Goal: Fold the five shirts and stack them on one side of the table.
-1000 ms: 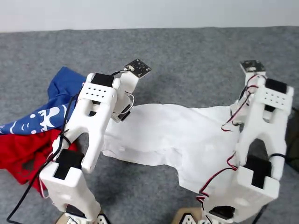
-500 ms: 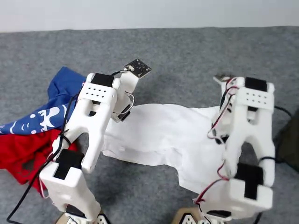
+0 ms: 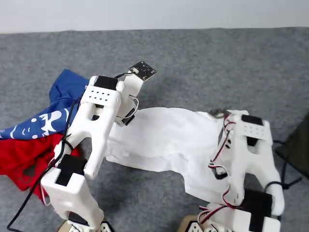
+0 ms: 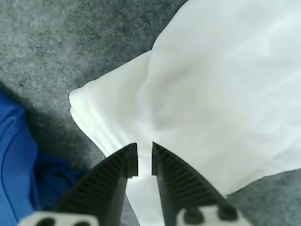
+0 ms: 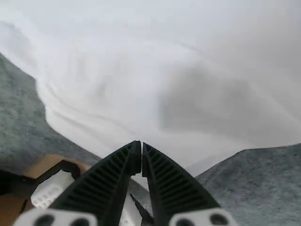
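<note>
A white shirt [image 3: 164, 140] lies spread on the grey table [image 3: 193, 63] between the two arms. My left gripper [image 4: 145, 162] is shut, its tips just above the shirt's [image 4: 211, 84] folded corner nearest the blue shirt [image 4: 14, 165]. My right gripper [image 5: 141, 150] is also shut and hovers over the shirt's [image 5: 164, 70] near right part. In the high view the right arm [image 3: 246, 150] bends low over that part. A blue shirt [image 3: 53, 116] and a red shirt [image 3: 24, 154] lie crumpled at the left.
A dark object [image 3: 297, 145] sits at the right edge of the table. The far strip of the grey surface is bare. An arm's white base [image 5: 51, 188] on a wooden mount shows close behind the right gripper.
The right arm has swung from the shirt's far right edge back toward the near side and left, dropping low over the shirt. The left arm has not moved.
</note>
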